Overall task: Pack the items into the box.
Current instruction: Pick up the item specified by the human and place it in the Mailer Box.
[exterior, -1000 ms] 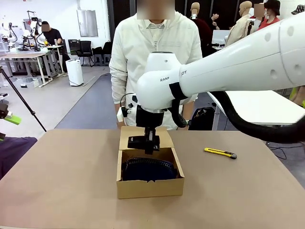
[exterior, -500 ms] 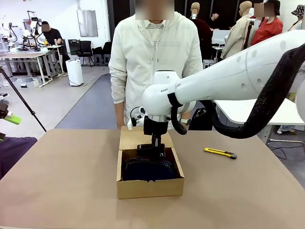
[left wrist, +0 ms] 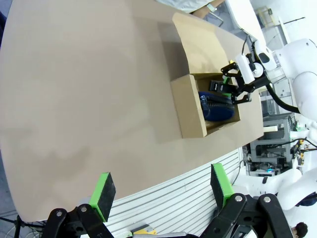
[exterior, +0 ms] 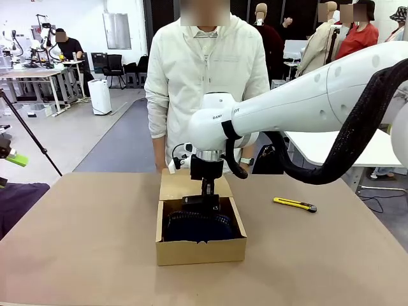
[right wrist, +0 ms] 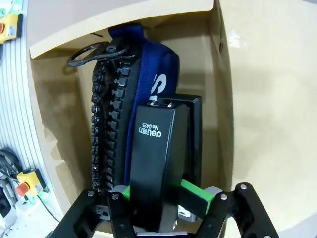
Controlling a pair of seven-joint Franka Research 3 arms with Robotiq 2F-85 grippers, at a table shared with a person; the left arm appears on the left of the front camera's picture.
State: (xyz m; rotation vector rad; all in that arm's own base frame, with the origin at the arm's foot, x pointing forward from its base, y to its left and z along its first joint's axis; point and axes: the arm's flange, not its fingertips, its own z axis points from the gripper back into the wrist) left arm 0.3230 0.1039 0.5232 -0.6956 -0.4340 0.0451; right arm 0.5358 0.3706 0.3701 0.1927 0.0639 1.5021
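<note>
The brown cardboard box (exterior: 201,250) stands open mid-table, its flap lid (exterior: 178,185) folded back toward the person. Inside lies the navy ribbed pouch (exterior: 191,227) with its black zipper (right wrist: 106,124). My right gripper (exterior: 204,199) reaches down into the box and is shut on the black stapler (right wrist: 159,163), which rests against the pouch beside the box's wall (right wrist: 220,74). In the left wrist view my left gripper (left wrist: 162,187) hangs open and empty, well away from the box (left wrist: 190,111), high above the table's near edge.
A yellow utility knife (exterior: 294,204) lies on the table right of the box. The person (exterior: 207,83) stands close behind the box at the far edge. The white right arm (exterior: 306,102) spans the right half above the table.
My right gripper has come down with the stapler from above the flap into the box, onto the pouch. The box and pouch have stayed put.
</note>
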